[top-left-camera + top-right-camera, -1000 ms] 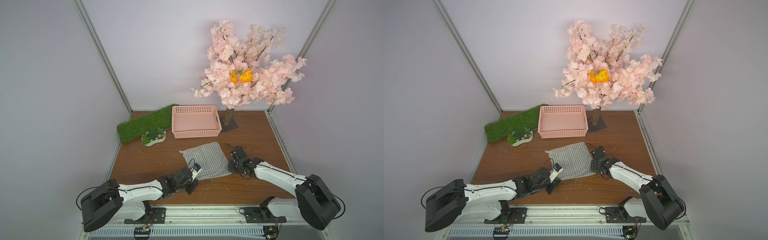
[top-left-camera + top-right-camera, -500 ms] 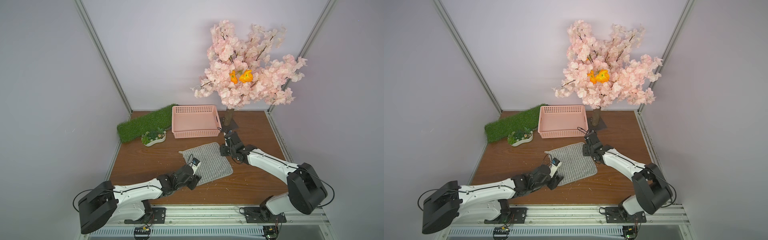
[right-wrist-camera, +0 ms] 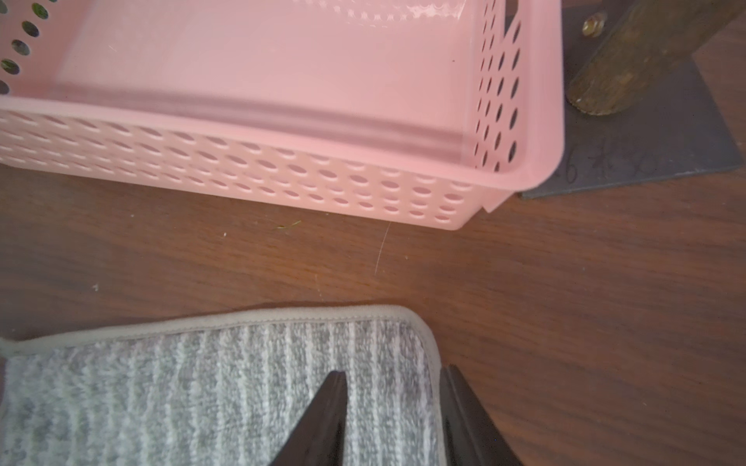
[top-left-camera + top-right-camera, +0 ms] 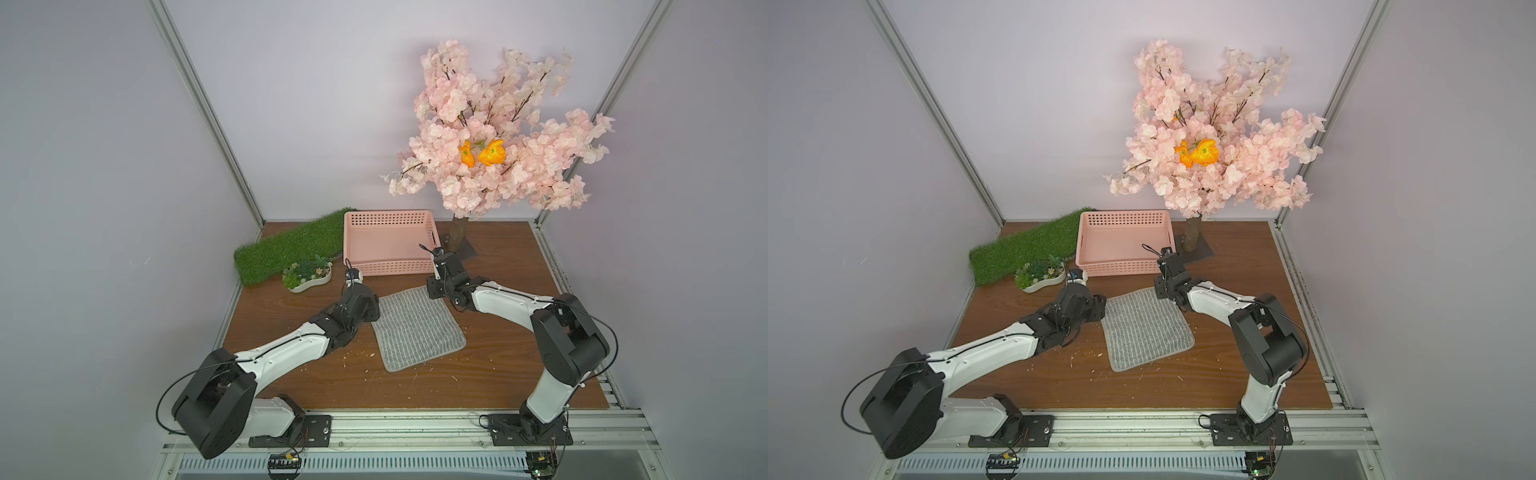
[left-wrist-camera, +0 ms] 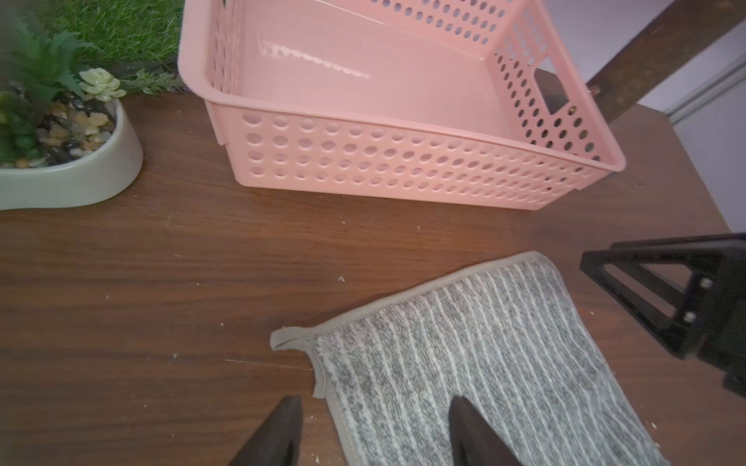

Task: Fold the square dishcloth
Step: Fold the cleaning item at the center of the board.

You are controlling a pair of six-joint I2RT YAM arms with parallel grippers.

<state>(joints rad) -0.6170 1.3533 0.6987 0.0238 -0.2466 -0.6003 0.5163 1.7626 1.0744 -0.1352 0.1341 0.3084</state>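
Observation:
The square dishcloth [image 4: 415,328] [image 4: 1146,328], grey with thin whitish stripes, lies flat on the wooden table in front of the pink basket. My left gripper [image 4: 375,309] [image 5: 375,403] is open at the cloth's far-left corner. It straddles the hem, with one finger over bare wood and the other over the cloth [image 5: 464,363]. The hem at that corner is curled, with a small tab sticking out. My right gripper [image 4: 434,293] [image 3: 393,373] is at the far-right corner with its fingers apart. One finger hovers above the cloth [image 3: 202,395] and the other stands just outside the hem.
The pink basket [image 4: 390,266] stands just beyond the cloth and is empty. To its left lie a green grass mat [image 4: 291,249] and a white dish of small plants [image 4: 307,276]. A blossom tree's trunk [image 4: 459,232] rises on a dark plate at the basket's right. Pale crumbs dot the wood.
Both arms moved from the cloth's near corners to its far corners. The left gripper, shut a second ago, has opened. The cloth has hardly shifted.

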